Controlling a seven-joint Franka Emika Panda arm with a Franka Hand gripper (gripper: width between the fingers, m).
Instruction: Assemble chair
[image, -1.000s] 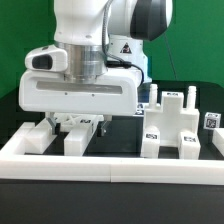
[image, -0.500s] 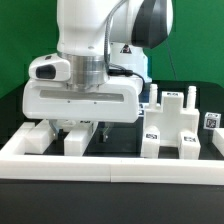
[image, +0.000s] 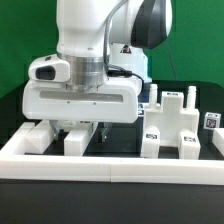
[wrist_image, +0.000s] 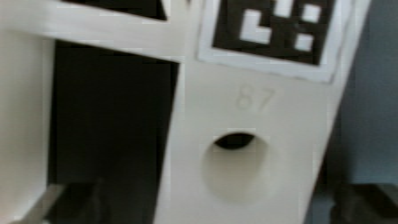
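Observation:
In the exterior view my gripper (image: 85, 128) hangs low over the left group of chunky white chair pieces: one block (image: 35, 137) and another block (image: 75, 141) right under the fingers. The jaws stand apart on either side of a piece. The wrist view is filled by an upright white chair piece (wrist_image: 258, 130) with a black-and-white tag (wrist_image: 281, 30) and a round hole (wrist_image: 231, 143); dark fingers (wrist_image: 365, 203) show blurred at its sides. A joined white chair structure (image: 170, 125) with posts and small tags stands on the exterior view's right.
A long low white border rail (image: 110, 166) runs along the front of the black table. Another small tagged white piece (image: 212, 121) sits at the far right, behind the structure. The arm's wide white wrist housing (image: 80, 98) hides the area behind the gripper.
The gripper came down a little toward the left pieces between one second ago and half a second ago; since then it has stayed still.

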